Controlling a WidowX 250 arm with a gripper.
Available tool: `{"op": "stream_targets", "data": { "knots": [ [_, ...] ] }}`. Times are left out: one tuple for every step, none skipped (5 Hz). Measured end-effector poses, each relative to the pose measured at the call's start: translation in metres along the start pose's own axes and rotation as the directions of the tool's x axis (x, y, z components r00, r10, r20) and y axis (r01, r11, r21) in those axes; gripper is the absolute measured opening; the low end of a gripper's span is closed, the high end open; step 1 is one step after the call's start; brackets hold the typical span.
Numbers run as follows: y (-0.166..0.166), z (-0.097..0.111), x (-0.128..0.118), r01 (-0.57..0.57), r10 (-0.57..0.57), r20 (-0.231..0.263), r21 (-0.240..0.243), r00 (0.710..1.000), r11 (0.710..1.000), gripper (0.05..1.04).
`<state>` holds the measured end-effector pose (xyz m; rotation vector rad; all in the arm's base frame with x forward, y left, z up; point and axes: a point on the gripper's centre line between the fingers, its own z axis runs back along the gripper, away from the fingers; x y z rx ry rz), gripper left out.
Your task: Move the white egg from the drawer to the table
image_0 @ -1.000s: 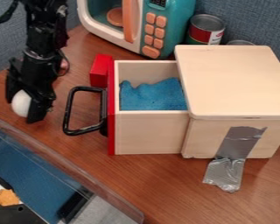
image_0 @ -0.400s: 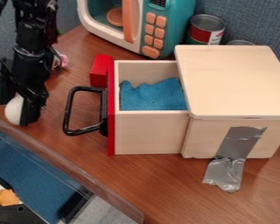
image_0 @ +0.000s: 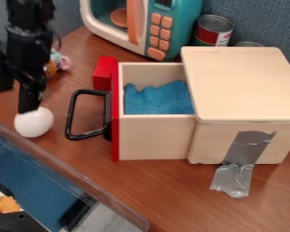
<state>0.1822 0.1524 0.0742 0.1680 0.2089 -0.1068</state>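
Up goes the gripper [image_0: 15, 100], fingers now spread wide and holding nothing, and the white egg [image_0: 33, 122] has slipped rightward! We've got it on the table [image_0: 74, 170], just below the drawer-side fingertip, left of the drawer [image_0: 155, 138].

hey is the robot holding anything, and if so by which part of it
Nothing is held. The pincer stands open, and the white egg rests on the table, below one fingertip rather than between the two.
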Motion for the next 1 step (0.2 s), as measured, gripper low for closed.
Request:
{"op": "stream_targets", "data": {
  "knots": [
    [-0.0007,0.0336,-0.0089,-0.005,0.004,0.035,0.017,0.999,1.0,1.0]
  ]
}}
